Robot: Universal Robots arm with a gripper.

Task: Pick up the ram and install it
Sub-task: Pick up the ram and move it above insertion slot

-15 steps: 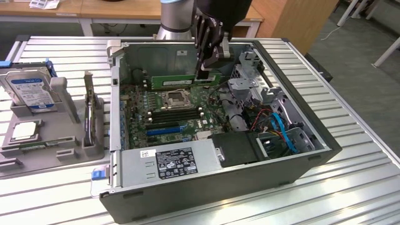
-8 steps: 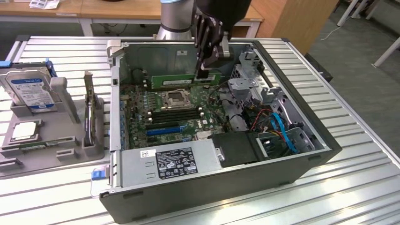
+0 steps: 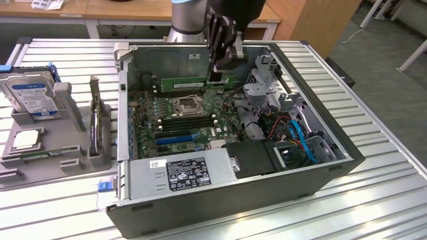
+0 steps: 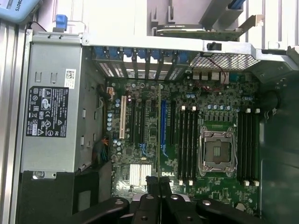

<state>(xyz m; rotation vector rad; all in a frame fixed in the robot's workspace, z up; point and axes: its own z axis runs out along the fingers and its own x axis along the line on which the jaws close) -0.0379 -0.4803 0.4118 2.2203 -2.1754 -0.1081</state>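
The ram (image 3: 187, 83) is a long green stick held level above the motherboard (image 3: 200, 125), over the far part of the open computer case (image 3: 240, 200). My gripper (image 3: 217, 77) is shut on its end nearest the exterior view's right. In the wrist view the ram (image 4: 160, 130) appears edge-on as a thin line running out from my gripper (image 4: 160, 183), hanging over the expansion slots. Black memory slots (image 4: 187, 140) lie beside the CPU socket (image 4: 216, 151), and a second set of memory slots (image 4: 250, 144) lies on the socket's other side.
A grey power supply (image 3: 183, 172) fills the case's near corner, with cables and a drive cage (image 3: 293, 135) toward the exterior view's right. On the exterior view's left, a grey holder tray (image 3: 40, 165) carries a hard drive (image 3: 33, 95) and a silver CPU chip (image 3: 27, 140).
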